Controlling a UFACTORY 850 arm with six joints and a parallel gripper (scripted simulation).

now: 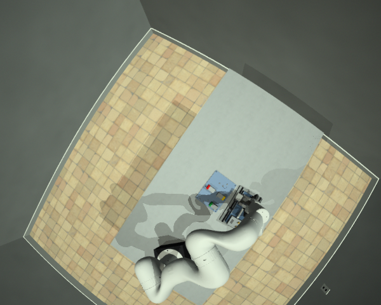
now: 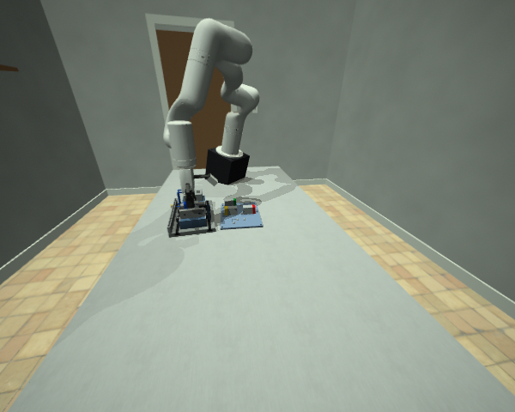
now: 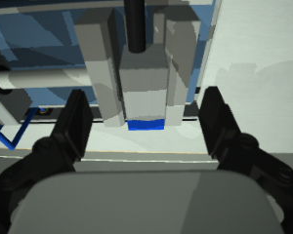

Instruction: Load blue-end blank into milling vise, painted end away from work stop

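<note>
While the blue-ended blank is sitting in the milling vise directly beneath them, the jaws are standing wide apart and empty; seating seems done, so retreating upward is next.

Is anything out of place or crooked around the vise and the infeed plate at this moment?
Nothing stands out. The blue-ended blank sits straight between the vise jaws under the open gripper. The red, yellow and green blanks lie on the infeed plate, inside its edges.
</note>
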